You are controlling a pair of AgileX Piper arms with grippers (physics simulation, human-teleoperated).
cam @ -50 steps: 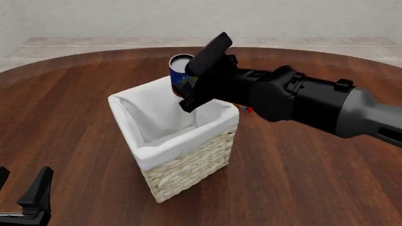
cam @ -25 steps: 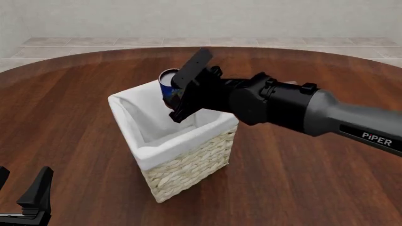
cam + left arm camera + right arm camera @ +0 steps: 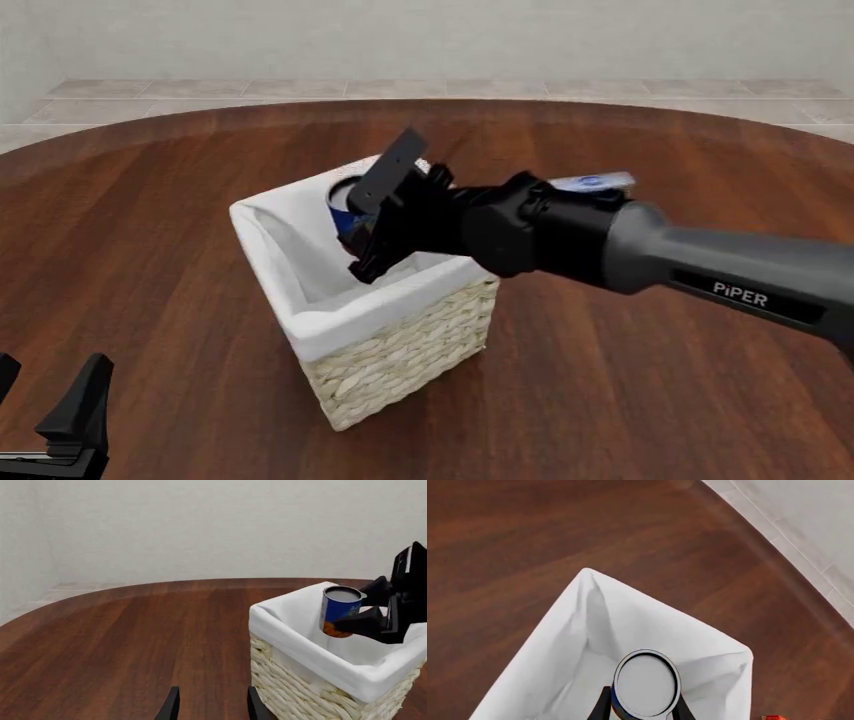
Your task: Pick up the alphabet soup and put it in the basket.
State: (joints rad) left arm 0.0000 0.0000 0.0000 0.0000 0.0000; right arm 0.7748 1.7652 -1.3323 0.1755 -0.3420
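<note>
The alphabet soup [image 3: 342,203], a small blue can with an orange-red band, is held upright in my right gripper [image 3: 360,218], which is shut on it. It hangs over the opening of the basket [image 3: 400,345], with its base about level with the white cloth rim. In the left wrist view the can [image 3: 340,611] shows above the basket [image 3: 300,690], with my right gripper [image 3: 355,610] behind it. In the right wrist view the can's silvery top [image 3: 646,682] sits between the fingers of my right gripper [image 3: 644,709], over the lining [image 3: 560,650]. My left gripper [image 3: 43,402] is open and empty, low at the near left; it also shows in its own wrist view [image 3: 212,707].
A blue-and-white box [image 3: 594,182] lies on the wooden table [image 3: 160,200] behind my right arm, mostly hidden. A small orange-red box [image 3: 774,717] peeks in beside the basket. Pale floor tiles and a wall lie beyond the table's curved far edge.
My right gripper has carried the can left and down, from above the basket's far rim to over its opening. The left arm has not moved.
</note>
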